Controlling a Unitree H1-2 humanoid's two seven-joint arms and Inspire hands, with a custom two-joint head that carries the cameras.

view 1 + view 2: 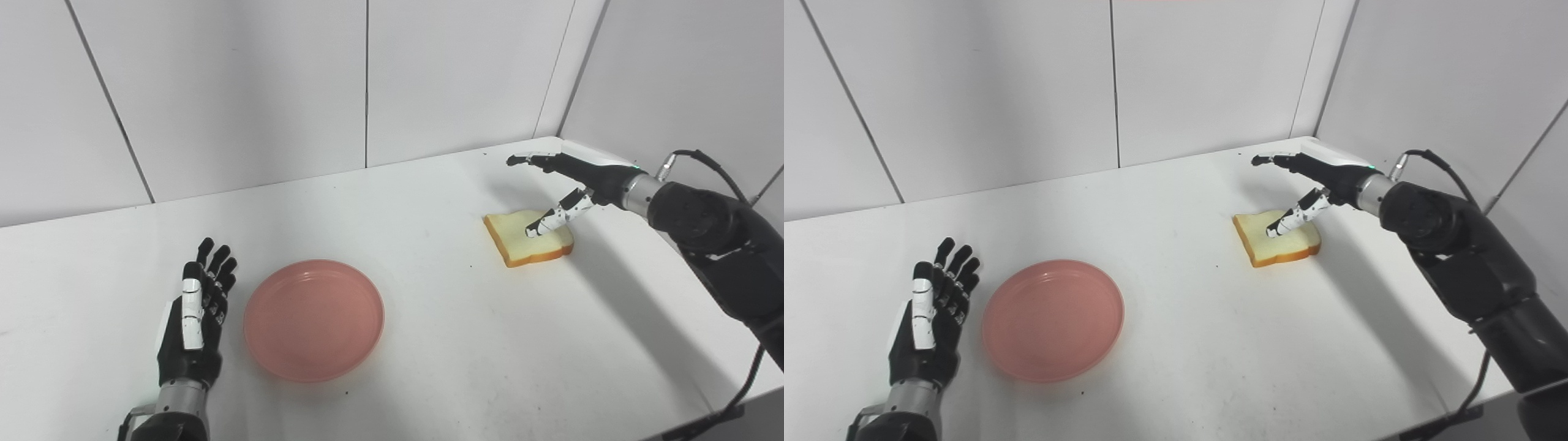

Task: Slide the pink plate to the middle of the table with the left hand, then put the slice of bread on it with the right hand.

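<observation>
Here the right hand [572,184] hangs above the slice of bread [528,239] at about two o'clock on the white table [465,343], fingers spread and holding nothing, thumb tip over the crumb. The left hand [195,318] lies open at eight o'clock, just beside the pink plate [314,320], not touching. No writing is legible anywhere. Pale panelled walls [245,86] close in the far corner.
</observation>
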